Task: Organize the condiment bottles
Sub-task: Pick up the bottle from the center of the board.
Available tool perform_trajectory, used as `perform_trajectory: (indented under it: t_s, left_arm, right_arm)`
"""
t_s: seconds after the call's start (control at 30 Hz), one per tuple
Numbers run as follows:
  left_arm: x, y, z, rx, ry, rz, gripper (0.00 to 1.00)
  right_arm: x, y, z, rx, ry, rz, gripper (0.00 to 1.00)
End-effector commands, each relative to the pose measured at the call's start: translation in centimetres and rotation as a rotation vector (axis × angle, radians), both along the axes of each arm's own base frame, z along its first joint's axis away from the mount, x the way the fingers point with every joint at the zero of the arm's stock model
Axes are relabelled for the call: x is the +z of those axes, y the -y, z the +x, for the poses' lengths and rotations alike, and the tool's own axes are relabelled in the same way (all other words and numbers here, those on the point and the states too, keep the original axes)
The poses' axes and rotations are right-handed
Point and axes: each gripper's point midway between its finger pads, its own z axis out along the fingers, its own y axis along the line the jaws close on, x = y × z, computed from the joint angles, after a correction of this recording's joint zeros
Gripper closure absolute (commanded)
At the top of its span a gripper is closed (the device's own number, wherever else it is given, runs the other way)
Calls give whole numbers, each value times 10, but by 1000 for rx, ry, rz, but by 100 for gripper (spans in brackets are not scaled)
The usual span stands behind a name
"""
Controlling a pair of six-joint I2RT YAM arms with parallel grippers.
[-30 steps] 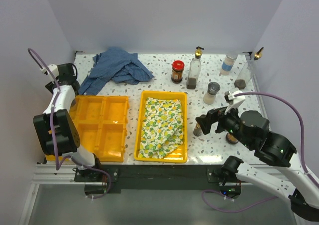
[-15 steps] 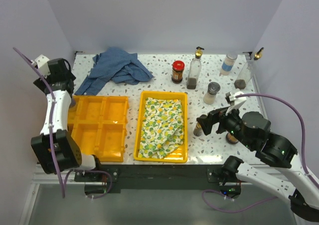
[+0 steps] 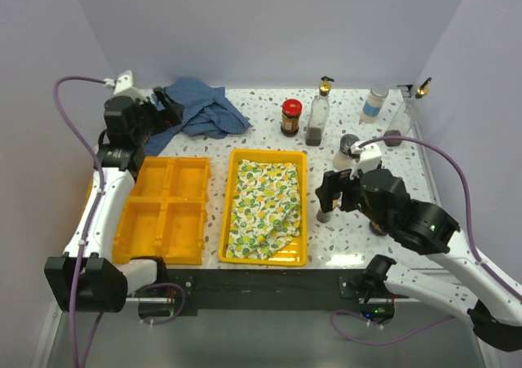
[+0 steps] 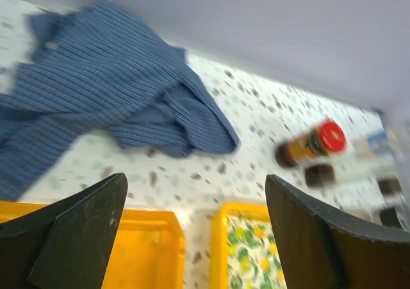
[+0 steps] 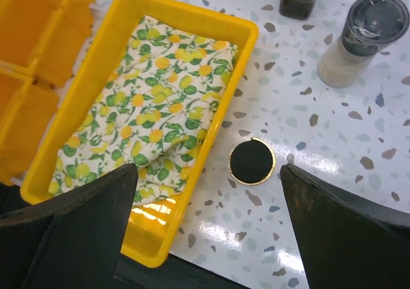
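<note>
The white left arm (image 3: 102, 197) is standing tall at the far-left corner. Its left gripper (image 3: 169, 107) is gaping wide above the crumpled blue striped cloth (image 3: 196, 111), well apart from the red-lidded dark sauce jar (image 4: 312, 145). The right arm (image 3: 408, 217) is hovering beside the yellow plastic tray (image 5: 192, 8). Its right gripper (image 5: 205, 173) is spread wide, with the small black-topped gold-rimmed jar (image 5: 252, 162) standing untouched below, between its fingers.
</note>
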Motion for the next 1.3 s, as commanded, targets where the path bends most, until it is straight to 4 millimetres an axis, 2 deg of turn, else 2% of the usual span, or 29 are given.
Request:
perform_trajectory:
  t_s: [0.0,0.07,0.1,0.17,0.23,0.27,0.3,0.33,0.37,0.4,0.43,0.47,0.5,0.53,0.57,0.6,0.63,0.67,0.7,0.73,0.77,0.8,0.87,0.9,0.97,1.03,1.1,1.13,1.27]
  left_arm:
    - [7,100,-16,-409,77,-64,7]
    - [-11,138,-34,-554,67,-49,8]
    - [-6,149,-36,-605,123,-21,8]
    - [-22,178,-53,-732,91,-26,8]
    - [-25,194,-62,-815,71,-18,8]
    - [-24,209,-73,-866,72,-8,8]
    - [-29,216,-80,-897,63,25,8]
    - [-27,220,-83,-894,76,50,8]
    - [-28,234,-95,-934,85,64,8]
    - [-32,235,-98,-927,88,91,8]
    - [-33,242,-104,-946,95,101,8]
    - [-34,243,-106,-946,93,102,8]
    - [-36,243,-107,-939,88,100,8]
    - [-35,244,-110,-938,91,99,8]
    - [-33,244,-111,-934,98,96,8]
    - [-38,243,-112,-920,84,88,8]
    - [-34,242,-116,-918,97,82,8]
    - [-34,242,-117,-914,97,79,8]
    - [-32,241,-119,-903,107,82,8]
    - [-31,241,-119,-899,113,87,8]
    - [-29,239,-119,-889,118,91,8]
    - [-24,237,-116,-865,132,96,8]
    - [-21,233,-115,-844,140,105,7]
    - [-18,230,-114,-829,150,107,7]
    - [-16,229,-114,-816,157,105,7]
    - [-18,227,-114,-808,154,104,7]
    - [-16,226,-113,-801,155,105,8]
    - [-16,226,-112,-797,155,110,8]
    - [-14,221,-110,-772,161,125,8]
  right_arm:
    - [7,16,14,-160,5,-13,2]
    - [6,20,21,-212,14,-36,2]
    - [3,18,26,-232,9,-49,2]
    - [9,20,36,-280,29,-84,1]
    - [19,22,51,-335,46,-141,1]
    - [23,26,56,-364,53,-170,1]
    - [26,35,66,-395,43,-202,1]
    - [38,35,78,-413,42,-195,1]
    - [43,37,89,-429,47,-184,1]
    - [48,52,101,-464,41,-184,2]
    - [59,54,115,-489,53,-175,1]
    - [67,69,128,-535,60,-178,2]
    - [74,74,135,-555,68,-181,2]
    - [93,77,145,-580,98,-165,2]
    - [89,78,160,-596,84,-186,2]
    - [91,89,171,-629,81,-192,3]
    - [102,89,181,-621,92,-158,4]
    - [93,89,197,-627,68,-166,5]
    - [93,99,207,-647,64,-162,9]
    - [102,99,215,-648,82,-144,10]
    - [103,100,226,-655,91,-143,11]
    - [92,105,240,-671,69,-162,12]
    - [97,108,260,-681,94,-146,14]
    - [81,111,275,-690,69,-170,14]
    - [81,117,293,-716,86,-181,16]
    - [68,122,313,-739,82,-207,20]
    - [65,128,328,-778,108,-216,20]
    - [56,129,340,-793,105,-226,20]
    - [42,150,364,-886,102,-229,20]
